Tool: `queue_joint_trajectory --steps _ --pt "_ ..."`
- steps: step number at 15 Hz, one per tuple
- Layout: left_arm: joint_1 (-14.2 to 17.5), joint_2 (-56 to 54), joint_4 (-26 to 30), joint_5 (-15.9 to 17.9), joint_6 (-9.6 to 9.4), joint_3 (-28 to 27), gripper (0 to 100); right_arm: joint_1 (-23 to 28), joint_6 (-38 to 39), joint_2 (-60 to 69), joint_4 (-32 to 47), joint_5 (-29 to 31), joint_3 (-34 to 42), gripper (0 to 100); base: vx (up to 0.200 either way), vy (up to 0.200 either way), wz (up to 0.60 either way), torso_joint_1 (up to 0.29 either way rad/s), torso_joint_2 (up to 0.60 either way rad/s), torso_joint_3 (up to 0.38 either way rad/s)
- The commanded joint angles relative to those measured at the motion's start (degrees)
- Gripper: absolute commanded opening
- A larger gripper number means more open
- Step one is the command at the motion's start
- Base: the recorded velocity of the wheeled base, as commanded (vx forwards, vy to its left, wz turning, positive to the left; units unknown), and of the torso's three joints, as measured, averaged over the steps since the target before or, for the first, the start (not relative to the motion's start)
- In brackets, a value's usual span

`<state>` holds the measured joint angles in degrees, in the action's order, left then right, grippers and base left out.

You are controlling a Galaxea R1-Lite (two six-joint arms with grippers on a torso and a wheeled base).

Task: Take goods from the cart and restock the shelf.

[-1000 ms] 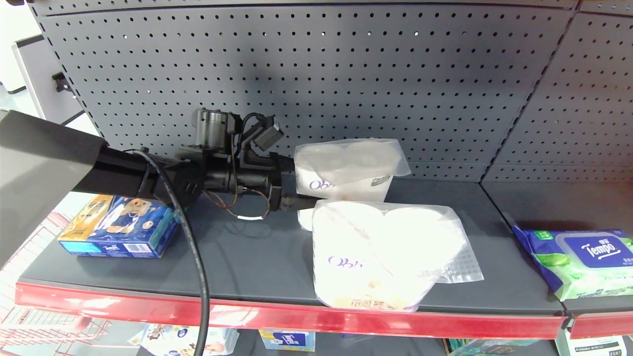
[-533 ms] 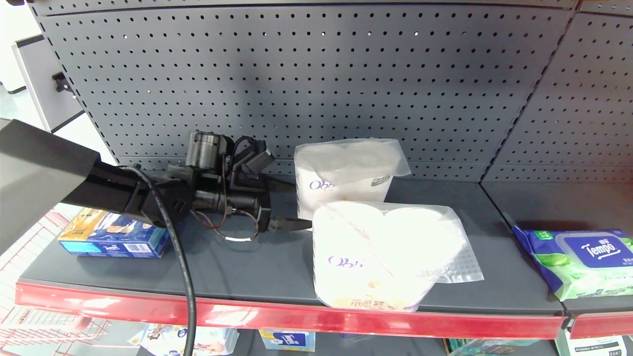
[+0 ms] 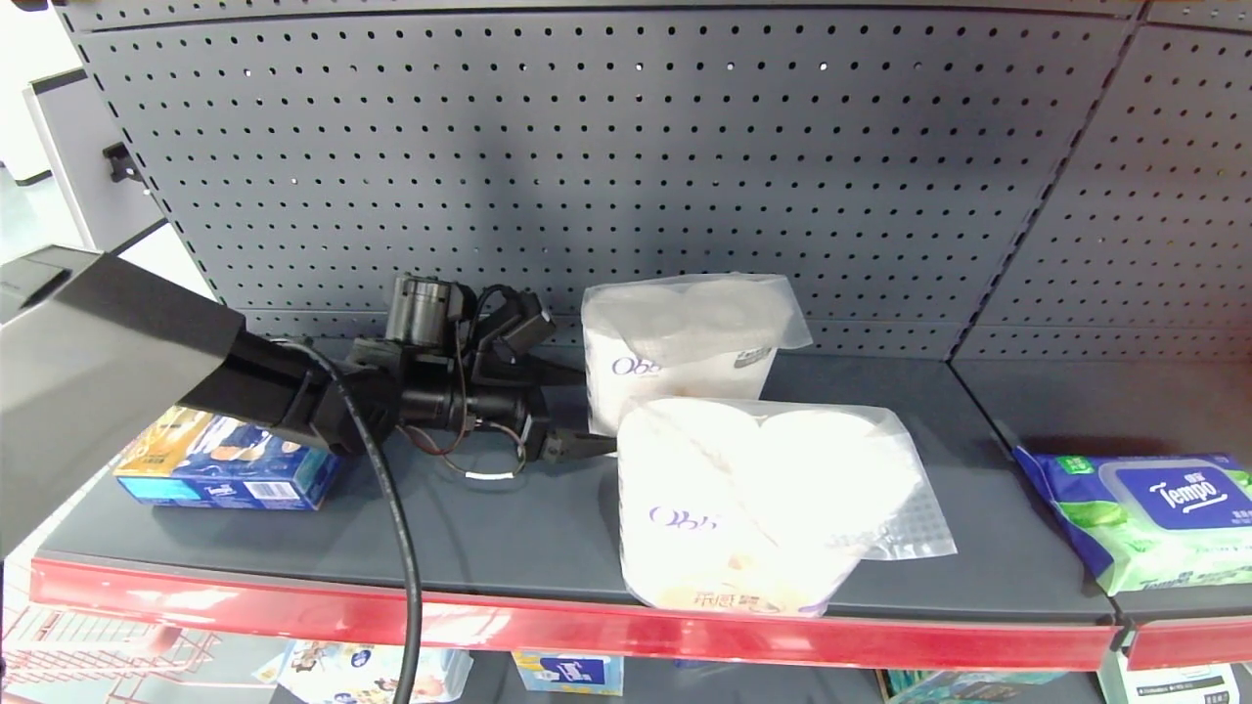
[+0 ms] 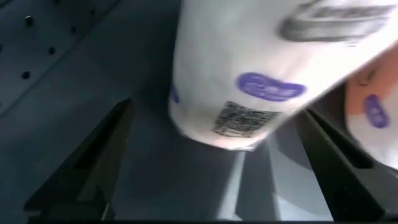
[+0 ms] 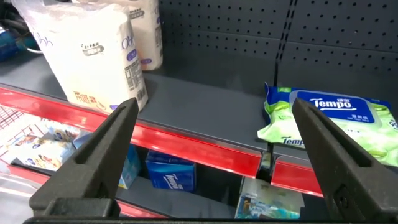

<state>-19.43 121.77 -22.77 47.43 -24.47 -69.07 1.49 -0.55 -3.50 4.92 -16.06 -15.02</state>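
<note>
Two white toilet paper packs stand on the grey shelf (image 3: 469, 528): one at the back (image 3: 685, 337), one at the front edge (image 3: 753, 499). My left gripper (image 3: 579, 411) lies low over the shelf just left of the rear pack, open, its fingers apart from the wrap. In the left wrist view the rear pack (image 4: 261, 62) sits just ahead of the left gripper (image 4: 216, 109), ungripped. My right gripper (image 5: 214, 102) hangs open and empty in front of the shelf, facing the space between the front pack (image 5: 93, 56) and the wet wipes pack.
A blue tissue box (image 3: 235, 460) lies at the shelf's left end, under my left arm. A green and blue wet wipes pack (image 3: 1144, 513) lies on the shelf section to the right. A pegboard wall (image 3: 626, 147) backs the shelf. A red wire cart (image 3: 88, 626) shows lower left.
My left gripper has dropped lower, just left of the rear toilet paper pack. Both packs have stayed put.
</note>
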Motion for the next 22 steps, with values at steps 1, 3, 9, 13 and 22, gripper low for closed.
queue_joint_trajectory --steps 1,3,9,13,22 --pt "0.0 1.1 -0.1 -0.8 0.03 -0.9 100 0.2 -0.1 -0.1 0.0 0.0 0.1 100 0.000 0.000 0.00 0.000 0.00 0.000" --pt "0.0 1.8 -0.1 -1.8 0.12 -2.3 100 0.2 -0.1 -0.1 0.0 0.0 0.1 100 0.000 0.000 0.00 0.000 0.00 0.000" --pt "0.2 2.1 -0.1 -3.0 0.38 -2.6 100 0.2 -0.1 -0.1 0.0 0.0 0.2 100 0.000 0.000 0.00 0.000 0.00 0.000" --pt "4.0 -2.0 0.1 -3.0 0.47 3.0 100 0.2 -0.1 -0.1 0.0 0.0 0.2 100 0.000 0.000 0.00 0.000 0.00 0.000" --pt "4.3 0.3 0.0 -10.8 2.49 -2.3 100 0.2 -0.1 -0.1 -0.1 0.0 0.8 100 0.000 0.000 0.00 0.000 0.00 0.000"
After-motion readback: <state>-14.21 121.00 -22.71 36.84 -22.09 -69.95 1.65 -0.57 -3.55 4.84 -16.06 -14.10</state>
